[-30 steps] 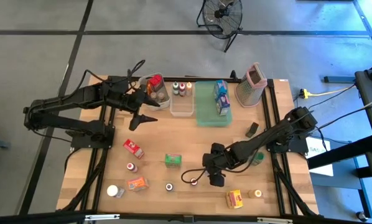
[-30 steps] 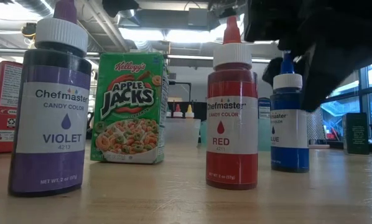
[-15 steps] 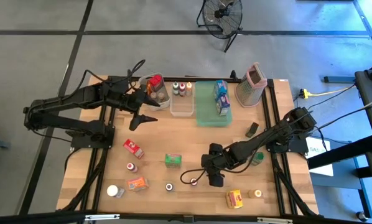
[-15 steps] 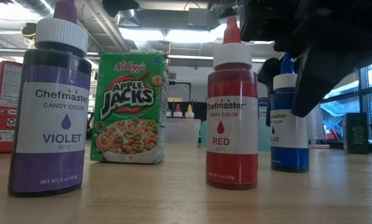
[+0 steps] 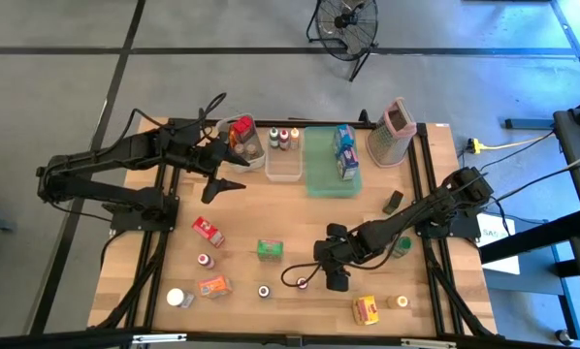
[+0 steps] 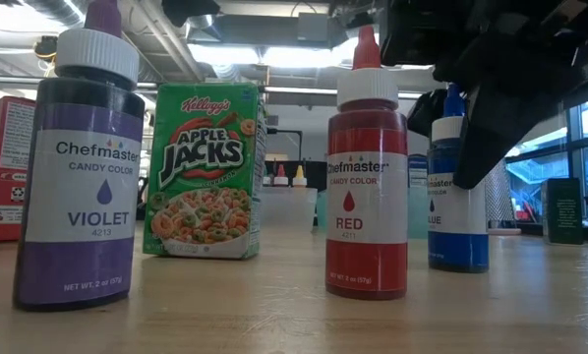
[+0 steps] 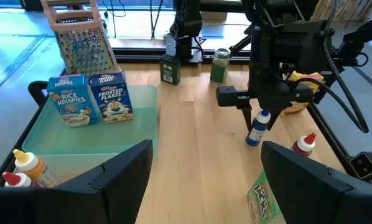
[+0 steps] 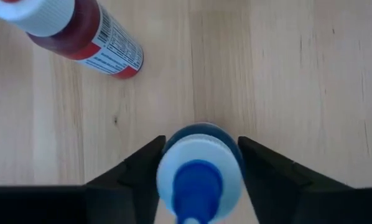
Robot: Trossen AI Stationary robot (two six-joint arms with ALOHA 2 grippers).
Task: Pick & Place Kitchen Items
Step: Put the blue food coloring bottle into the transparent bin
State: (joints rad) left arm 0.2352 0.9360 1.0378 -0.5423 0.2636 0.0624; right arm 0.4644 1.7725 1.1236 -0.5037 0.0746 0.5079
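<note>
your right claw (image 8: 198,163) hangs straight over the blue bottle (image 8: 198,177), with one finger on each side of it, so it can pinch the bottle's round sides and lift it without tipping it. the fingers look like they sit right against the bottle, but you cannot tell yet if the pinch is tight. the bottle stands upright on the counter (image 5: 290,208), near the front, with the red bottle (image 6: 367,177) just beside it, so there is little room to slip. it is a small bottle with dark blue inside, a white cap and a blue pointy tip. it looks smooth and could slide if held loosely. your left claw (image 5: 220,186) waits open in the air near the back bins (image 5: 282,167), out of the way, maybe ready for the next drop. more small things stand around the counter, like the violet bottle (image 6: 80,162) and the green box (image 6: 205,172).
</note>
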